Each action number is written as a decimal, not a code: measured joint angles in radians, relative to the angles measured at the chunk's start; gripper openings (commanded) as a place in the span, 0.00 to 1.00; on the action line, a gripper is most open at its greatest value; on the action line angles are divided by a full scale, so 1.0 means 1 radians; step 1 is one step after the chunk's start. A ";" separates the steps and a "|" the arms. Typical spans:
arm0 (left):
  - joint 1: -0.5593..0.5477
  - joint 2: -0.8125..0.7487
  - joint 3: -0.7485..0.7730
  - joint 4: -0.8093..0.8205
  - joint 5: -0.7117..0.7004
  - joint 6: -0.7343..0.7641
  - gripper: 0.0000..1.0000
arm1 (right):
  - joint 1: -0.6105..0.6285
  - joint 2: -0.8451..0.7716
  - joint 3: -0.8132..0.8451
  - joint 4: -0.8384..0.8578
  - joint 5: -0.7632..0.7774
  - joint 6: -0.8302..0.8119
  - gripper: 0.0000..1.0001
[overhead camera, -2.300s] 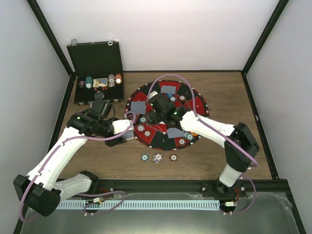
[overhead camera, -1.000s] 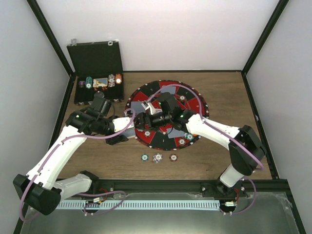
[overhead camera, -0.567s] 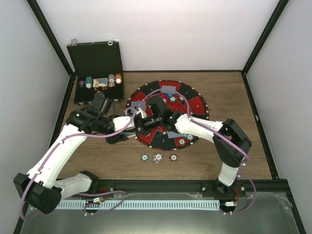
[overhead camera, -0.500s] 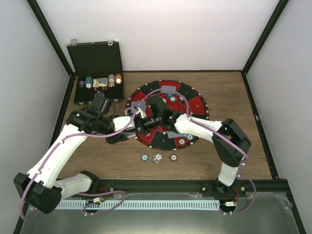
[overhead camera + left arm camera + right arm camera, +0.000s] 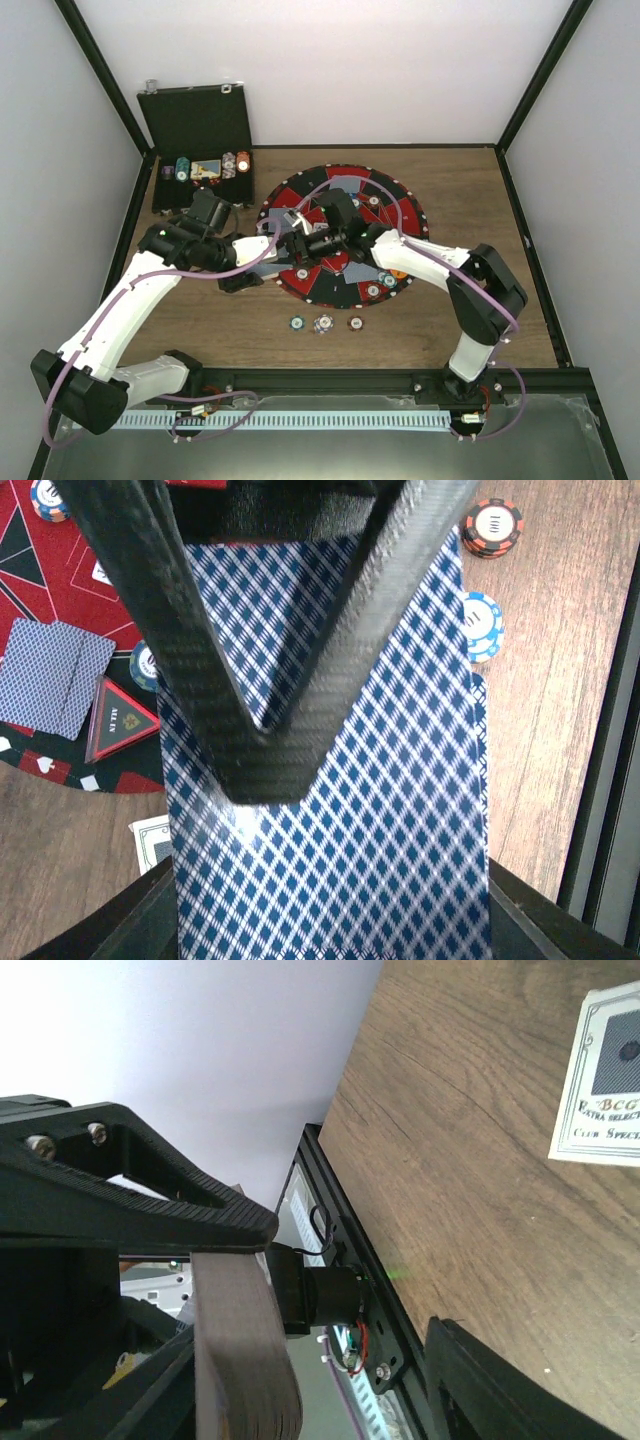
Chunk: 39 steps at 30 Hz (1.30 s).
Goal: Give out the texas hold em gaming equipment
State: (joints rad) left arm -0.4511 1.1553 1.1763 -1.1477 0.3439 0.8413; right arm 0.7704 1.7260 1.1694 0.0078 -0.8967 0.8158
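Playing cards (image 5: 380,840) clenched as stack in left tool (image 5: 265,752), presented over mat (image 5: 405,213) edge for drawing one off; right tool (image 5: 293,226) positioned at stack, grip cannot be told.

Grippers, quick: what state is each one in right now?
Left gripper: closed on a stack of playing cards.
Right gripper: open, jaws apart, nothing clearly held.

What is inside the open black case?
Chip stacks and a pale pack, perhaps cards, sit in the far row of the case. The left arm hides part of its near edge.
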 measured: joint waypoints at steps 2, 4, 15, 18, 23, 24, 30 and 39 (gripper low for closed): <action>0.000 0.000 0.000 0.000 -0.002 0.000 0.08 | -0.009 -0.011 -0.004 -0.006 0.000 -0.009 0.51; 0.000 0.000 0.000 0.000 -0.003 0.000 0.08 | -0.011 -0.020 -0.005 -0.014 0.002 -0.015 0.48; 0.000 0.000 0.000 -0.015 -0.014 0.000 0.08 | -0.018 -0.077 0.000 -0.084 0.034 -0.053 0.10; 0.000 0.000 0.000 -0.018 -0.021 0.000 0.08 | -0.023 -0.093 0.008 -0.120 0.051 -0.074 0.01; 0.000 -0.001 0.000 -0.021 -0.023 0.001 0.08 | -0.053 -0.117 0.032 -0.214 0.113 -0.122 0.01; 0.000 -0.001 0.000 -0.021 -0.023 0.001 0.08 | -0.066 -0.121 0.035 -0.241 0.130 -0.134 0.01; 0.000 -0.006 0.000 -0.013 -0.017 0.001 0.08 | -0.121 -0.121 0.141 -0.476 0.325 -0.254 0.01; 0.000 -0.008 0.000 -0.013 -0.010 0.001 0.08 | -0.115 0.040 0.412 -0.689 0.997 -0.491 0.01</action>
State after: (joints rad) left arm -0.4511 1.1469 1.1763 -1.1603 0.3344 0.8421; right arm 0.6552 1.7664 1.5818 -0.6807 0.1001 0.3248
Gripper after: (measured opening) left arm 0.609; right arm 0.017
